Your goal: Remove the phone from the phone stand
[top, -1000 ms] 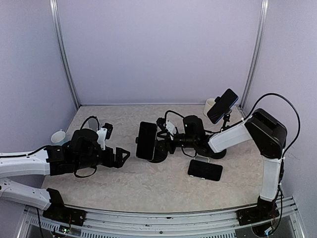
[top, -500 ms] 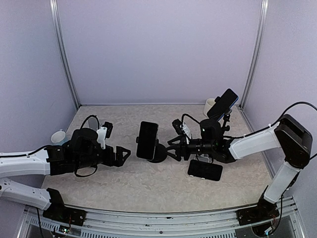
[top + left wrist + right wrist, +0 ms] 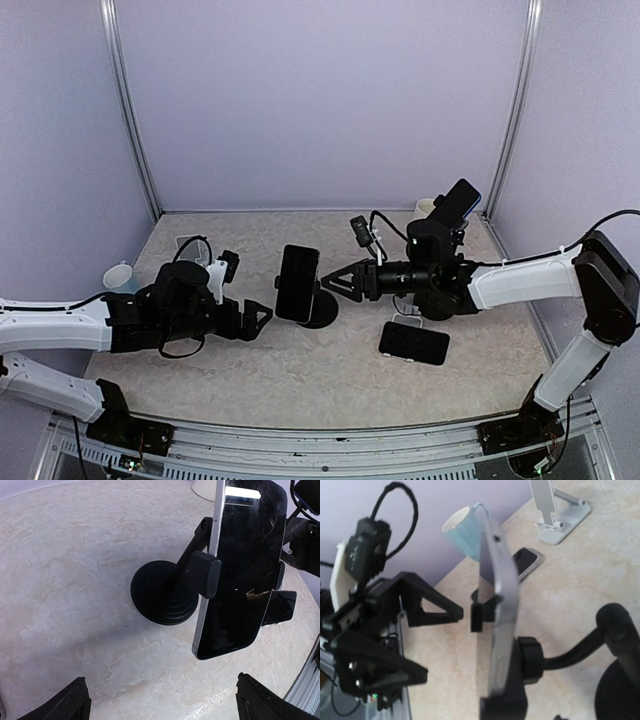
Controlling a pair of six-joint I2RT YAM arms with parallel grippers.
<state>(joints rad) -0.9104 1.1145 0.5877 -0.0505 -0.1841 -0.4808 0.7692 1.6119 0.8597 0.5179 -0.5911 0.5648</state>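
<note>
Arms stretch low toward the phone (image 3: 297, 282) from either side, left gripper (image 3: 260, 322) and right gripper (image 3: 335, 283) both spread, empty.

Black phone (image 3: 297, 283) on black phone stand (image 3: 322, 313), beige marbled table (image 3: 300, 370), pale lilac walls (image 3: 320, 100)

In the left wrist view the phone (image 3: 245, 570) ran off the top edge and hid most of the flat phone (image 3: 282, 605) behind it. The cup (image 3: 207, 486) left of the phone's top was cut to a sliver. Below the phone, the left gripper (image 3: 161, 702) showed only two dark tips at the corners. In the right wrist view the phone was blurred and the stand (image 3: 620, 690) beside it was cropped by the right edge.
</note>
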